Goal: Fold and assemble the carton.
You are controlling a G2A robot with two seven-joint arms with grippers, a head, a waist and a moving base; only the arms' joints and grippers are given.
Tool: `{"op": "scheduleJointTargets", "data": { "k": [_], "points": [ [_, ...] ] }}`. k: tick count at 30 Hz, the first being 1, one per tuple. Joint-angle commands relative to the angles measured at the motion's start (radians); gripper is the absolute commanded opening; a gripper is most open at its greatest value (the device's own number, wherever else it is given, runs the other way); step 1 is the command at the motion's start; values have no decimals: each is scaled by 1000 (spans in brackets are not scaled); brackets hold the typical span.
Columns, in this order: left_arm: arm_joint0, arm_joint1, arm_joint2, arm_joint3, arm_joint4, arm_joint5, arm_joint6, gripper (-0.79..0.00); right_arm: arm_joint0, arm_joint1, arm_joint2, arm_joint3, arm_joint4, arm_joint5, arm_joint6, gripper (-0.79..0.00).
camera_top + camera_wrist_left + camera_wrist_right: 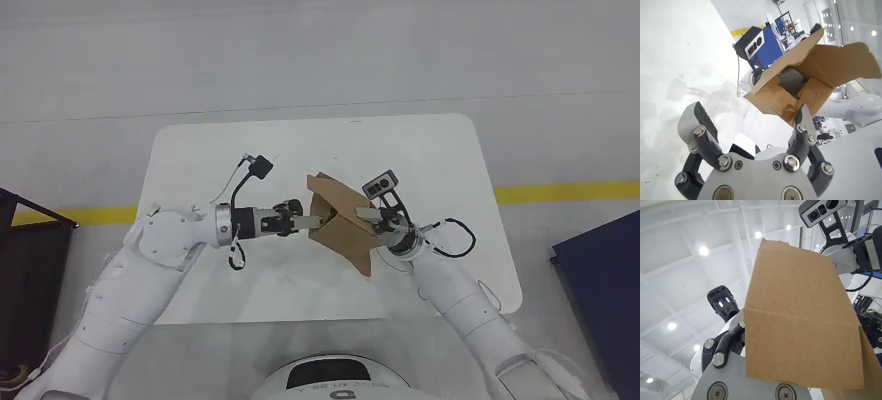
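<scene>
Now the half-folded carton (340, 225), flaps loose, hangs above the middle of the surface (200, 160), with the right tool (378, 221) clamped on one side of it and the left tool (299, 219) spread wide at the opposite side, one fingertip (803, 111) touching an inner flap.

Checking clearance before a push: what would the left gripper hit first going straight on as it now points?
The left gripper would most likely meet the carton, at its open end.
</scene>
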Motion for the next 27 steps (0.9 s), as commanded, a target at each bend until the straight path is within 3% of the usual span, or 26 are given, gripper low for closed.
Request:
{"op": "scheduleJointTargets", "data": {
  "k": [1,13,20,27],
  "points": [
    [-11,-3,15,-3,15,9,6,0,-1,-3,-1,3,6,0,0,-785],
    [-38,-13,55,-24,174,75,87,0,-6,-11,8,8,46,0,0,-785],
    [27,3,-96,27,-106,-32,99,0,-19,-7,12,-15,79,0,0,-785],
    [77,16,-178,73,-174,-36,78,0,-23,-1,-3,-46,95,0,0,-785]
  ]
}}
